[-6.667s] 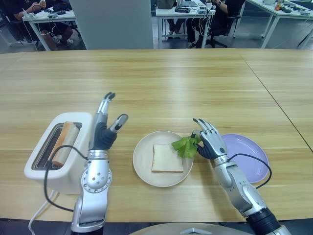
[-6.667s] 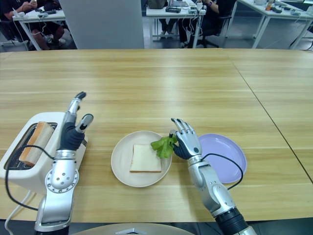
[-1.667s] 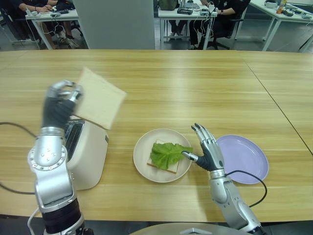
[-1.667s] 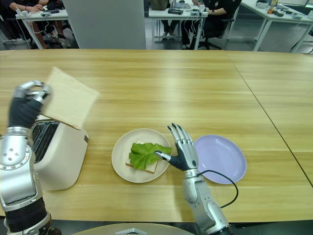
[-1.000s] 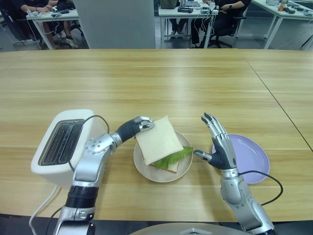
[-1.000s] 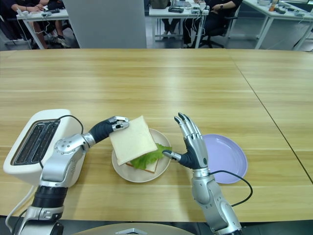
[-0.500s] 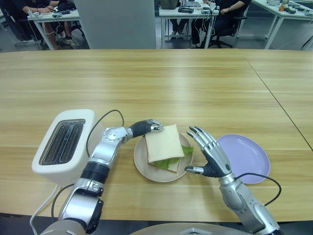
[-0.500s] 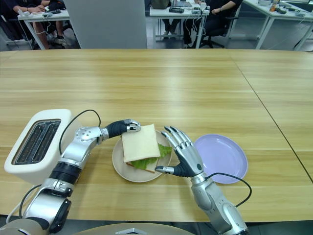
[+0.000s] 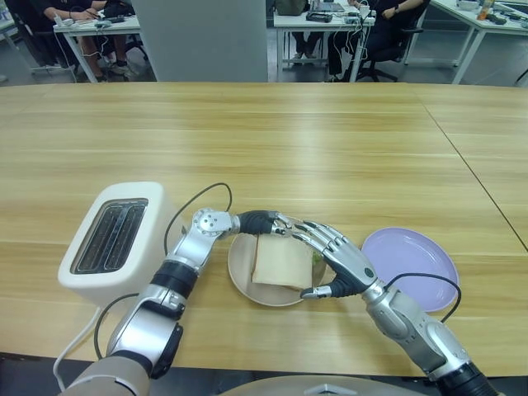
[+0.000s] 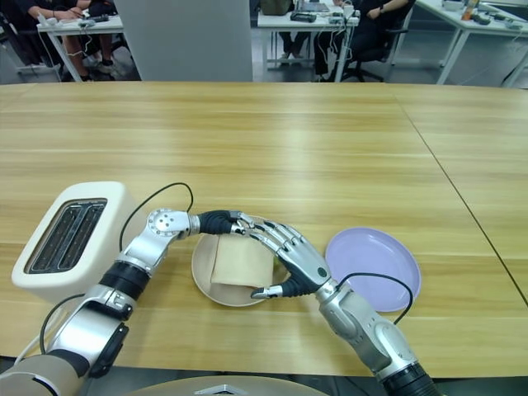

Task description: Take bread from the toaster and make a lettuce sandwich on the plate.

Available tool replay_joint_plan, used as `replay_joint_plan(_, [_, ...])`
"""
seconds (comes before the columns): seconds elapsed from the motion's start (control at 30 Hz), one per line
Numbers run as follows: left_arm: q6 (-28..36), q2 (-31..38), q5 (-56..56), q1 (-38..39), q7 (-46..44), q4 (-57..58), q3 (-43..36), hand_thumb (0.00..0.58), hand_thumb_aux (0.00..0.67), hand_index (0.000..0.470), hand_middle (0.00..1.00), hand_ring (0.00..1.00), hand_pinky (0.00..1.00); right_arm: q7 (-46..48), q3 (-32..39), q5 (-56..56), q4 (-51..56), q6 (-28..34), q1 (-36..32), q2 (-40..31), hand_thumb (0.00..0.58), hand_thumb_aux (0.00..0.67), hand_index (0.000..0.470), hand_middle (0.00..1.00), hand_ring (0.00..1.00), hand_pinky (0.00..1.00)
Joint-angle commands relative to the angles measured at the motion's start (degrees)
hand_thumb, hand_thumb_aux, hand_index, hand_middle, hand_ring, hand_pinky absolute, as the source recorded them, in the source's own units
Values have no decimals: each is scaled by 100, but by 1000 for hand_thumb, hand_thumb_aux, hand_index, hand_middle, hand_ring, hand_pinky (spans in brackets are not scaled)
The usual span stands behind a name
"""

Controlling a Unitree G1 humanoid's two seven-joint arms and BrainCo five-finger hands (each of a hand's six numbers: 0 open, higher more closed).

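Observation:
On the beige plate (image 9: 240, 271) lies a sandwich: a white bread slice (image 9: 279, 264) flat on top, with a sliver of green lettuce (image 9: 316, 257) peeking out at its right edge. My left hand (image 9: 262, 222) rests at the plate's far rim, by the top slice's far corner. It still grips the slice. My right hand (image 9: 335, 261) hovers open and palm down, its fingers spread over the sandwich's right side. The white toaster (image 9: 111, 241) stands to the left with both slots empty.
A purple plate (image 9: 415, 257) with nothing on it sits just right of the beige plate, with my right arm's cable looping over its near edge. The toaster's cord (image 9: 74, 359) hangs off the table's near edge. Bare wooden tabletop (image 9: 272, 140) stretches behind.
The top slice has gone from tilted in my left hand to lying flat on the lettuce. My right hand has moved left and now reaches over the sandwich.

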Motion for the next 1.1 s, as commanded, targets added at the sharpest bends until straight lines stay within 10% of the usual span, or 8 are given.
replay_joint_plan(0.03, [-221, -48, 153, -376, -202, 507, -98, 580, 670, 460, 1000, 1000, 1000, 238, 52, 76, 12, -155, -64, -71, 0, 0, 0, 0, 0, 0])
replay_joint_plan(1.1, [-1147, -609, 877, -1119, -67, 2841, -190, 580, 670, 460, 1000, 1000, 1000, 577, 661, -347, 889, -306, -527, 78, 0, 0, 0, 0, 0, 0])
